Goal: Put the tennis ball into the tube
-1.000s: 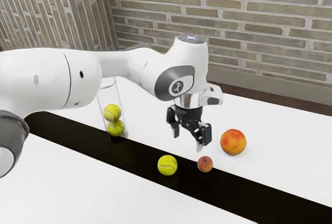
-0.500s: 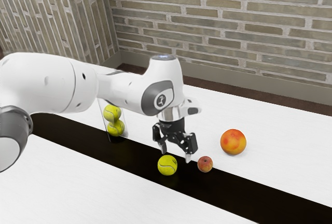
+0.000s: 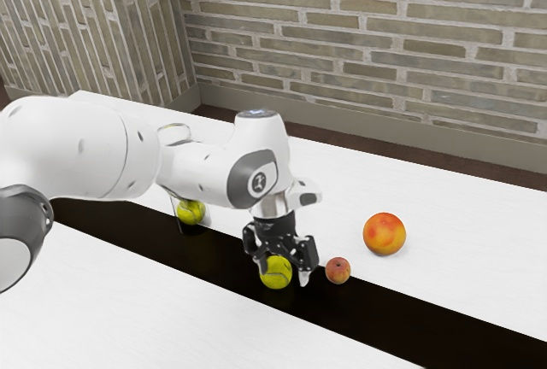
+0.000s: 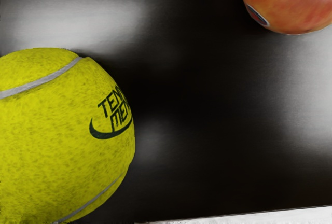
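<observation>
Tennis ball (image 3: 275, 275) sits on the black strip of the table, right by the gripper, outside the tube. Brick wall (image 3: 385, 32) rises behind everything, and the white table (image 3: 128, 301) stretches out before it. Across the table slants the glossy black strip (image 3: 376, 322). The white arm (image 3: 85, 147) comes in from the exterior view's left and covers much of the clear tube (image 3: 206, 218), which has a yellow ball (image 3: 191, 212) near its bottom. Low over the strip hangs the black gripper (image 3: 284, 277), pointing down, its fingers spread apart, released, with no grasp on the ball. The big orange fruit (image 3: 384, 233) rests on the white part, well apart from the gripper. The wrist view shows dark lettering and pale seams on the tennis ball. Smallest is the reddish fruit (image 3: 338, 271), near the strip's edge, with a sticker on its skin
</observation>
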Controlling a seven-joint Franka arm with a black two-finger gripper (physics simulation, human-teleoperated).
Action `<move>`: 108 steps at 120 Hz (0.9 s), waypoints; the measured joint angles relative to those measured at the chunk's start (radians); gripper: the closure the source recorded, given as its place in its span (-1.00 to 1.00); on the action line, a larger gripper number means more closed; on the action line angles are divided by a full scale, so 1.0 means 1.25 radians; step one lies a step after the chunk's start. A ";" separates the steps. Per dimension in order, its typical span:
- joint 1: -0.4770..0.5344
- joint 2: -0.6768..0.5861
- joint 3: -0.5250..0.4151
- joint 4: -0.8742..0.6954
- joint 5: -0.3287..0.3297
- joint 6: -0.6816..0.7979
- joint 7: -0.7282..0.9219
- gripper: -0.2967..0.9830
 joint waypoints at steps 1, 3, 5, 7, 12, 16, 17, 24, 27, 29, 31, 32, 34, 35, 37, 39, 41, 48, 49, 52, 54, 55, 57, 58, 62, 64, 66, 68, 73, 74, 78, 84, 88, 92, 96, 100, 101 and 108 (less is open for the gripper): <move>0.000 0.000 0.000 -0.001 -0.001 0.000 0.000 -0.54; 0.000 0.000 0.001 -0.003 -0.002 0.000 0.001 -0.54; 0.000 0.000 0.002 -0.005 -0.003 0.001 0.002 -0.54; 0.000 0.000 0.003 -0.006 -0.005 0.001 0.002 -0.54; 0.000 0.000 0.004 -0.008 -0.007 0.001 0.004 -0.54; 0.000 0.000 0.005 -0.009 -0.008 0.002 0.005 -0.54; 0.001 0.000 0.005 -0.009 -0.008 0.002 0.005 -0.54; 0.007 0.000 0.005 -0.008 -0.009 0.002 0.007 -0.54; 0.010 0.001 0.004 -0.008 -0.009 0.002 0.007 -0.54; 0.012 0.001 0.004 -0.008 -0.009 0.002 0.008 -0.54; 0.015 0.002 0.003 -0.008 -0.009 0.002 0.008 -0.54; 0.016 0.002 0.003 -0.008 -0.009 0.002 0.009 -0.54; 0.021 0.003 0.001 -0.008 -0.009 0.003 0.009 -0.53; 0.023 0.004 0.000 -0.008 -0.009 0.003 0.009 -0.54; 0.027 0.005 -0.001 -0.008 -0.008 0.003 0.010 -0.54; 0.030 0.005 -0.003 -0.008 -0.008 0.004 0.010 -0.54; 0.033 0.006 -0.004 -0.008 -0.008 0.004 0.011 -0.54; 0.039 0.011 -0.006 -0.007 -0.009 0.007 0.012 -0.54; 0.039 0.012 -0.006 -0.007 -0.009 0.007 0.012 -0.54; 0.040 0.014 -0.006 -0.007 -0.009 0.008 0.013 -0.54; 0.040 0.016 -0.007 -0.007 -0.010 0.008 0.013 -0.54; 0.040 0.017 -0.007 -0.007 -0.010 0.008 0.013 -0.54; 0.041 0.018 -0.007 -0.006 -0.010 0.009 0.014 -0.54; 0.041 0.019 -0.007 -0.006 -0.011 0.009 0.014 -0.54; 0.041 0.023 -0.007 -0.005 -0.011 0.010 0.014 -0.54; 0.041 0.025 -0.007 -0.005 -0.012 0.010 0.015 -0.54; 0.041 0.027 -0.007 -0.005 -0.012 0.011 0.015 -0.54; 0.041 0.028 -0.007 -0.005 -0.013 0.012 0.016 -0.54; 0.041 0.036 -0.006 -0.005 -0.017 0.015 0.018 -0.54; 0.041 0.037 -0.006 -0.005 -0.017 0.016 0.018 -0.54; 0.041 0.042 -0.006 -0.004 -0.021 0.018 0.020 -0.54; 0.041 0.051 -0.005 -0.004 -0.024 0.023 0.022 -0.54; 0.041 0.055 -0.004 -0.003 -0.026 0.027 0.024 -0.54; 0.041 0.059 -0.002 -0.002 -0.027 0.031 0.026 -0.54; 0.041 0.063 0.000 0.002 -0.026 0.034 0.028 -0.54; 0.041 0.067 0.001 0.007 -0.024 0.037 0.029 -0.54; 0.041 0.067 0.001 0.009 -0.022 0.038 0.030 -0.54; 0.042 0.071 0.002 0.023 -0.008 0.044 0.033 -0.54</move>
